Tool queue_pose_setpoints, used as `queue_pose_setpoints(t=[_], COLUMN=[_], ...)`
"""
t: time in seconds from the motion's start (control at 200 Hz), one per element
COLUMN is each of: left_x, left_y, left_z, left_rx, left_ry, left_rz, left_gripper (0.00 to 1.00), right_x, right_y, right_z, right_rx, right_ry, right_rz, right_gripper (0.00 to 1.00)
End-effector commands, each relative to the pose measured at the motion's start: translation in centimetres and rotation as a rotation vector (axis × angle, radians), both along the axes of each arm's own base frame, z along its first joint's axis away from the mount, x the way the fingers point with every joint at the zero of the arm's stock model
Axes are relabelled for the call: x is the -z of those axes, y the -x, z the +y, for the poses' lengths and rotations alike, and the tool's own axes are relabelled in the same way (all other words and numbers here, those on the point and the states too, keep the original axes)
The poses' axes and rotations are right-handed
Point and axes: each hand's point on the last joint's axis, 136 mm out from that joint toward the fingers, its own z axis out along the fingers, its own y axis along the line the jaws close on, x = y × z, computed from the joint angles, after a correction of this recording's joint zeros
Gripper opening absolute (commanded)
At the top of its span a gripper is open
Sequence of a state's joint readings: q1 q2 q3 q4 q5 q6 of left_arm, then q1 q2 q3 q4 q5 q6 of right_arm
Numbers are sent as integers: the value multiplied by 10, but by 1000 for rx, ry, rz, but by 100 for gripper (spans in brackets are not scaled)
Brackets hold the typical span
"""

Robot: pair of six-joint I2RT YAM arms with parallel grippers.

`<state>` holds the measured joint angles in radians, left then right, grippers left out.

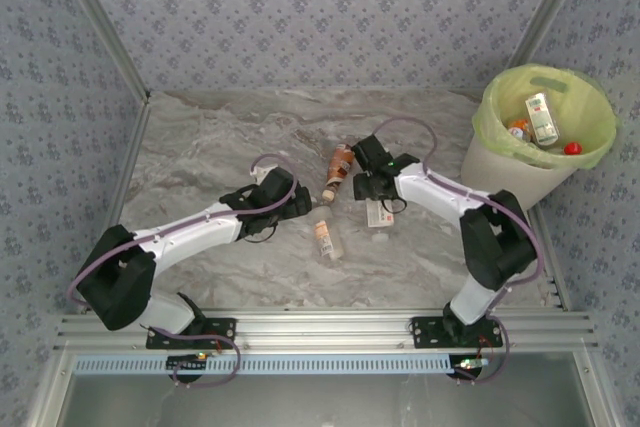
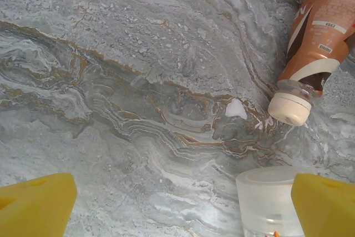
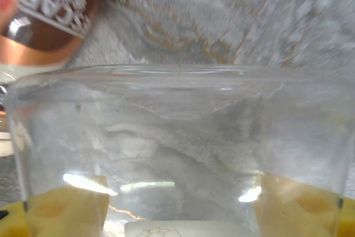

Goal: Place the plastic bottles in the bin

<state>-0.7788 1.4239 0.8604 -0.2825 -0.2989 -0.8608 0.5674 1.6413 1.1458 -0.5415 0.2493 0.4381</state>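
right wrist | clear bottle (image 3: 177,137) blurred, edges cropped | brown bottle (image 3: 50,15) cropped

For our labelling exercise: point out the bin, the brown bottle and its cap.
bin (image 1: 500,175), top view, off-white wall
brown bottle (image 2: 319,31), left wrist view, label
cap (image 2: 289,108), left wrist view, flat end

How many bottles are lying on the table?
2: a brown-labelled bottle mid-table, a small orange-labelled bottle nearer the front edge; not counted, a clear bottle held up between the fingers of the right tool. More may be hidden.
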Motion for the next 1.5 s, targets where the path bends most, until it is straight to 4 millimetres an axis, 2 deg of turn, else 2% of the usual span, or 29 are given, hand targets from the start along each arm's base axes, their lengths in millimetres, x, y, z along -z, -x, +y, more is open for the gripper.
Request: queue_pose_setpoints(t=[0.0, 0.25, 0.295, 0.305, 0.32, 0.555, 0.705, 0.944, 1.164, 1.319, 1.429, 1.494], left_x=[-3, 0, 1, 1, 1, 2, 1, 2, 0, 0, 1, 2], left_y=[-5, -5, -5, -5, -5, -4, -4, -3, -4, -4, -3, -3], left_z=[-6, -8, -8, -8, -8, -8, -7, -2, -1, -1, -1, -1], left_rx=[17, 23, 23, 23, 23, 21, 19, 7, 4, 0, 1, 2], left_ry=[13, 18, 19, 18, 19, 24, 26, 19, 22, 30, 29, 25], left_rz=[-10, -1, -1, 0, -1, 2, -2, -6, -12, -13, -9, -8], left_gripper=[99, 99, 99, 99, 99, 100, 100, 100, 100, 100, 99, 100], right_x=[-32, -99, -105, -117, -124, -195, -235, -305, -372, -399, -409, -407], right_y=[-4, -9, -8, -11, -13, -23, -31, -45, -52, -56, -63, -67], right_z=[-12, -26, -31, -30, -31, -56, -88, -158, -210, -249, -265, -279], right_rx=[12, 14, 7, 8, 8, -11, 39, 176, 255, 358, 384, 418], right_ry=[29, 23, 36, 27, 26, 96, 183, 321, 441, 510, 576, 620], right_rz=[-96, -265, -278, -304, -320, -496, -590, -735, -863, -916, -934, -914], right_gripper=[59, 57, 57, 57, 57, 56, 56, 56, 56, 57, 57, 58])
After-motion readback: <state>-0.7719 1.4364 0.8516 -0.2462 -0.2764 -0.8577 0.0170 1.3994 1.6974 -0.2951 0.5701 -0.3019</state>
